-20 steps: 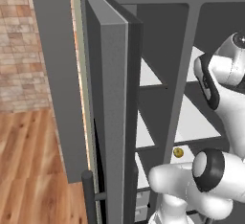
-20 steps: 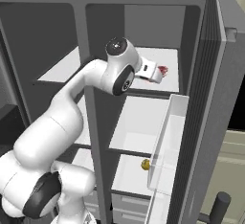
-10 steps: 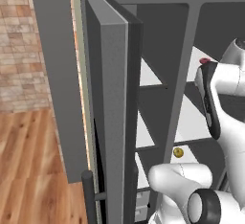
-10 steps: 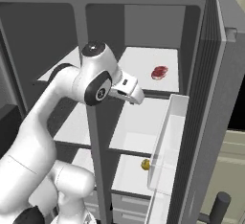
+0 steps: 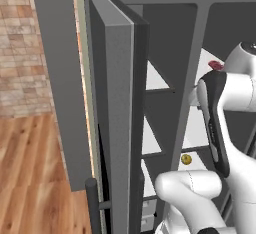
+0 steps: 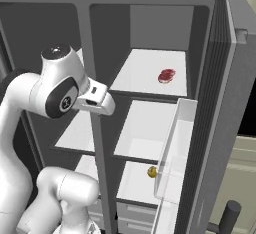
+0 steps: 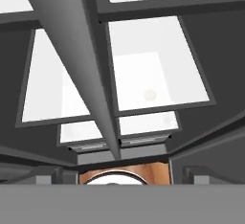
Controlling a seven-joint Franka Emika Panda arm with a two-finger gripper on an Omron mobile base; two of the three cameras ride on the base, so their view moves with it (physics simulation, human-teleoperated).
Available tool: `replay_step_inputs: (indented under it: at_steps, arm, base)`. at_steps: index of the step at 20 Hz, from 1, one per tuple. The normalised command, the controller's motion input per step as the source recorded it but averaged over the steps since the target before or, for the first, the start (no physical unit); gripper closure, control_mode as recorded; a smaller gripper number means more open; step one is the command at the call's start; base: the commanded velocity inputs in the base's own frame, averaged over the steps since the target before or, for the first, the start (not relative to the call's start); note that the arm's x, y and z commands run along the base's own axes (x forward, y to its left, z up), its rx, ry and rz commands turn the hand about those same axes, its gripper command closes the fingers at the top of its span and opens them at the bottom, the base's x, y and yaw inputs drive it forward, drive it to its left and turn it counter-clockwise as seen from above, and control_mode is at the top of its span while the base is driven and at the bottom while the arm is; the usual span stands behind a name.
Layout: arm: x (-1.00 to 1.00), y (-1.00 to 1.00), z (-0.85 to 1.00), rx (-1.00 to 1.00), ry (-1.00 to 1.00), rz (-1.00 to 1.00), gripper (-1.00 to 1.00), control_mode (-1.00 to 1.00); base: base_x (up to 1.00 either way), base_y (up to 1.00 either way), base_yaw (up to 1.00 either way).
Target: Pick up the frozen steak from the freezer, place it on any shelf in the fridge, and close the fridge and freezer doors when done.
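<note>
With the frozen steak (image 6: 166,75) lying flat on the shelf (image 6: 145,75) at the top of the fridge (image 6: 150,103), the placing is judged done and door-closing is being taken up. The gripper (image 6: 102,103) is being held in front of the divider with its fingers spread wide and nothing between them. For a clean close, the arm is best being drawn fully clear of the cabinet first, then the fridge door (image 6: 220,128) (its pale inner bin juts toward the shelves) is being pushed from its outer face, and the freezer door (image 5: 117,128) likewise. Compared with a second ago, the hand is being withdrawn: it stood at the steak then, and the meat is now lying alone.
</note>
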Motion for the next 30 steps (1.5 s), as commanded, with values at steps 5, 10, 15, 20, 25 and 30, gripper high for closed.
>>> replay_step_inputs:
  at_steps: [5, 10, 15, 20, 25, 30]
  arm:
    - [0.00, 0.00, 0.00, 0.00, 0.00, 0.00, -1.00, 1.00]
    - [0.00, 0.00, 0.00, 0.00, 0.00, 0.00, -1.00, 1.00]
    - [0.00, 0.00, 0.00, 0.00, 0.00, 0.00, -1.00, 1.00]
    - [0.00, 0.00, 0.00, 0.00, 0.00, 0.00, -1.00, 1.00]
    - [0.00, 0.00, 0.00, 0.00, 0.00, 0.00, -1.00, 1.00]
    - [0.00, 0.00, 0.00, 0.00, 0.00, 0.00, -1.00, 1.00]
  base:
    - [-0.07, -0.09, 0.02]
    - [-0.27, -0.35, 0.05]
    - [-0.57, -0.03, 0.00]
    - [-0.63, 0.02, 0.00]
    - [-0.61, 0.00, 0.00]
    - [-0.67, 0.00, 0.00]
